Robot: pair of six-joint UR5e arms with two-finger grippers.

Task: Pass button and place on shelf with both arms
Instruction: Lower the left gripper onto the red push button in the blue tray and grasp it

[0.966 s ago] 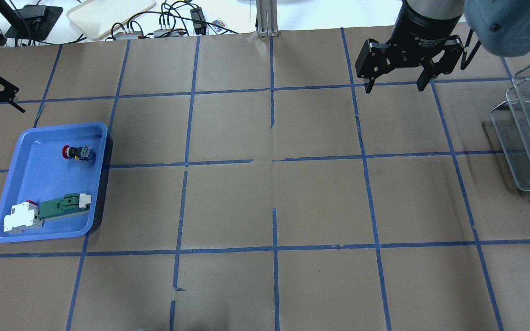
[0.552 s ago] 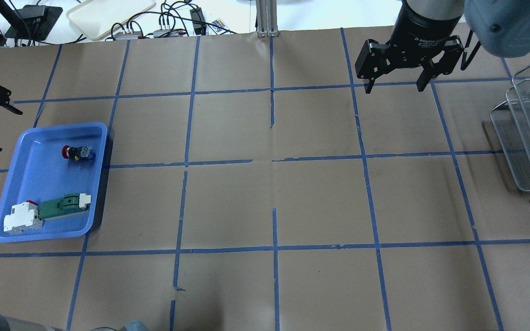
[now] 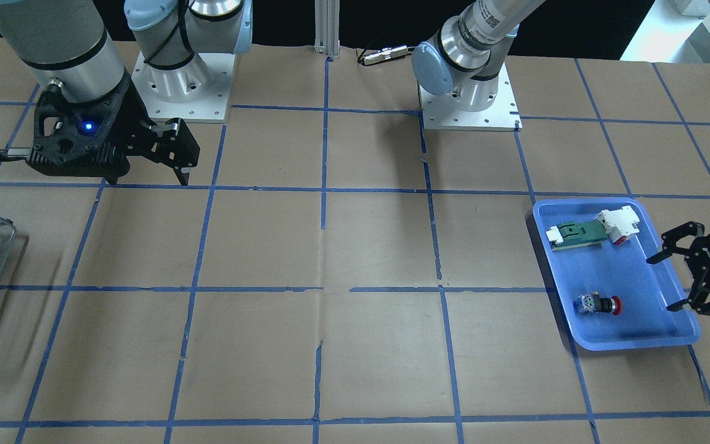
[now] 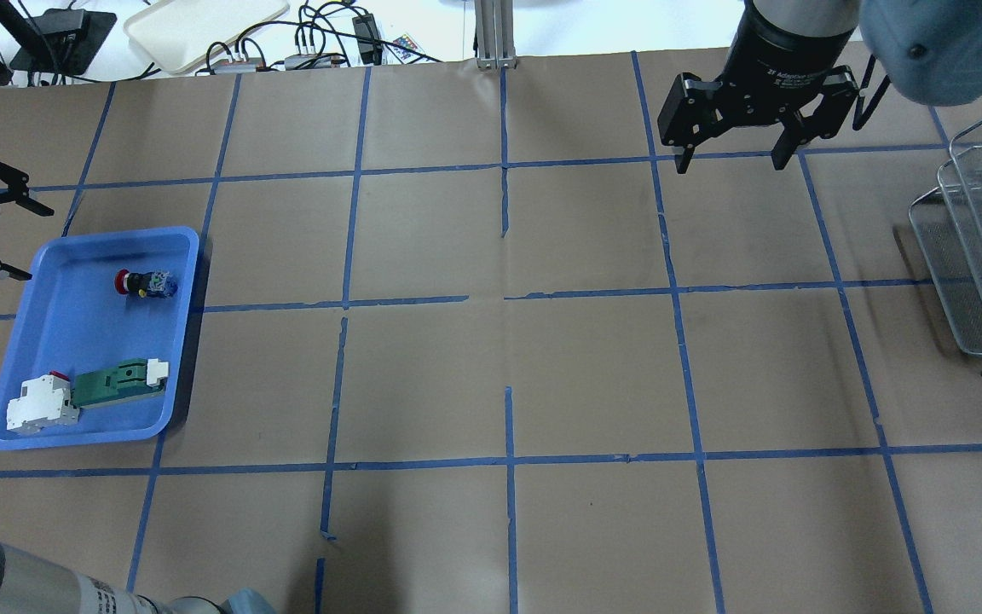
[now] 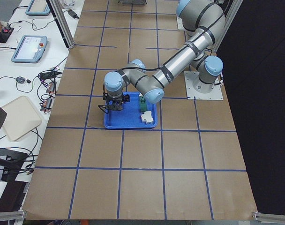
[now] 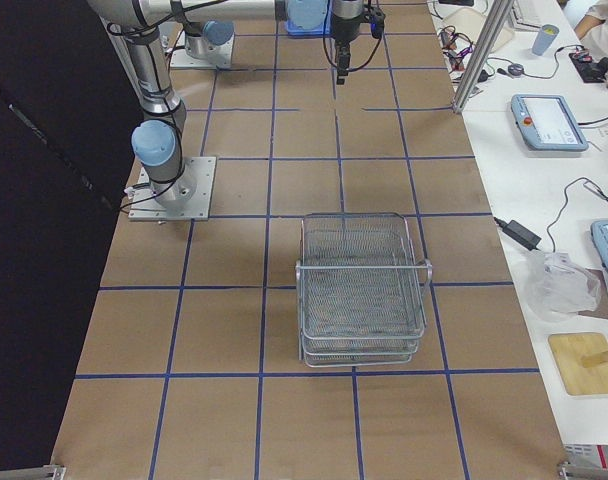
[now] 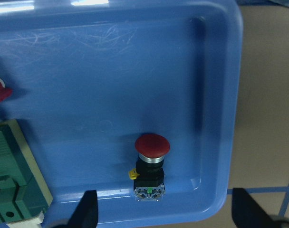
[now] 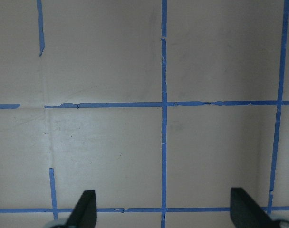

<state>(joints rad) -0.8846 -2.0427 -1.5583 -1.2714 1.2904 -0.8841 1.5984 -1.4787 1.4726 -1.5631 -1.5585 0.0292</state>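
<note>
The button [image 4: 144,283] with its red cap lies on its side in the far part of the blue tray [image 4: 73,328]. It also shows in the front view [image 3: 598,304] and the left wrist view [image 7: 151,159]. My left gripper [image 4: 37,243] is open and empty above the tray's left rim, to the left of the button, and also shows in the front view [image 3: 660,285]. My right gripper [image 4: 730,166] is open and empty above the table at the far right. The wire-mesh shelf [image 4: 977,247] stands at the right edge and also shows in the right side view [image 6: 362,290].
A green-and-white connector part [image 4: 116,381] and a white block [image 4: 39,405] lie in the near end of the tray. Blue tape lines grid the brown table cover [image 4: 508,375]. Cables and a beige tray [image 4: 201,26] lie beyond the far edge.
My left gripper has moved right, from the table's left edge to the tray's left rim. Part of the left arm has come into the bottom left corner. The right gripper has not moved.
</note>
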